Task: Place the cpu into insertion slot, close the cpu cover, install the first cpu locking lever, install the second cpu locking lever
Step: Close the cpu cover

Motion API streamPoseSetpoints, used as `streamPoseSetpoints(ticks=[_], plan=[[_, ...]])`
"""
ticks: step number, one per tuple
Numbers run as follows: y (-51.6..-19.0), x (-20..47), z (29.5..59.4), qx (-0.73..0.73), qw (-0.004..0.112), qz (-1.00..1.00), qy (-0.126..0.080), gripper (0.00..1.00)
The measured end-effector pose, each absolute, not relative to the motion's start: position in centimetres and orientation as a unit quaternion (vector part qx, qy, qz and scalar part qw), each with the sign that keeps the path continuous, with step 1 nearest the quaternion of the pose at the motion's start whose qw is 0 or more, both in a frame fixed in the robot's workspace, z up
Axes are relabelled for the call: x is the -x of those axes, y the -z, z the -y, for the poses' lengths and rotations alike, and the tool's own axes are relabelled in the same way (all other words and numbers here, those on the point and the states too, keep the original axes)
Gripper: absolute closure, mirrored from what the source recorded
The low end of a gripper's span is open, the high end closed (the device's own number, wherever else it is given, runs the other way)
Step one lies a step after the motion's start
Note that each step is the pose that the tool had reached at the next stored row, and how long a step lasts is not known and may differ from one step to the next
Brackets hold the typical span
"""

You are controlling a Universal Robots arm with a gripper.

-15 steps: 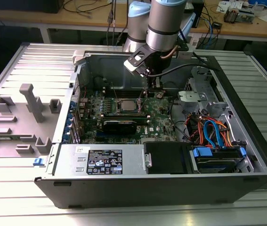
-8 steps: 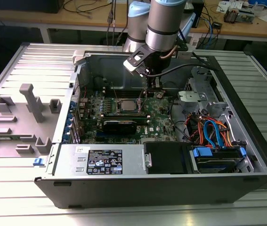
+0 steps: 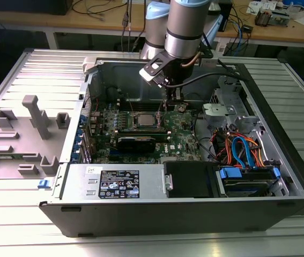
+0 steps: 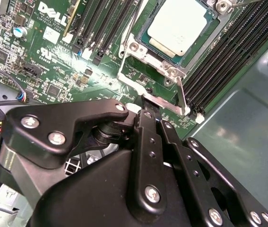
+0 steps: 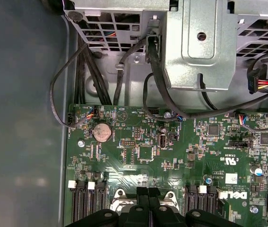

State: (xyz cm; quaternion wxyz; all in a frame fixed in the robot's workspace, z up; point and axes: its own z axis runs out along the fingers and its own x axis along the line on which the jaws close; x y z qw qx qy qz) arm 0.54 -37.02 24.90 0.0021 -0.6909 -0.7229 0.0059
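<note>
Second wrist view — cpu point(image 4: 178, 26) flat, face up, in insertion slot point(image 4: 134, 47)

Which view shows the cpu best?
The second wrist view: the cpu lies close up, its silver top plain. The exterior view has it small, mid-board. The first wrist view catches corners of the insertion slot.

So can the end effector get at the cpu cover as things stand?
Probably yes. The end effector hangs close by the edge of the cpu cover, with only bare board between them. The memory slots alongside sit low, and nothing visible lies across it.
</note>
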Motion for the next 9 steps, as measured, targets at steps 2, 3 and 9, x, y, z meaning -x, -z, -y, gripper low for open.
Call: streamPoseSetpoints(ticks=[2,3,9], plan=[[-24.87,-0.41,37.02,0.691,0.002,0.723,-0.006,0.89],[-24.87,-0.41,37.02,0.691,0.002,0.723,-0.006,0.89],[-24.87,-0.19,37.02,0.691,0.002,0.723,-0.006,0.89]])
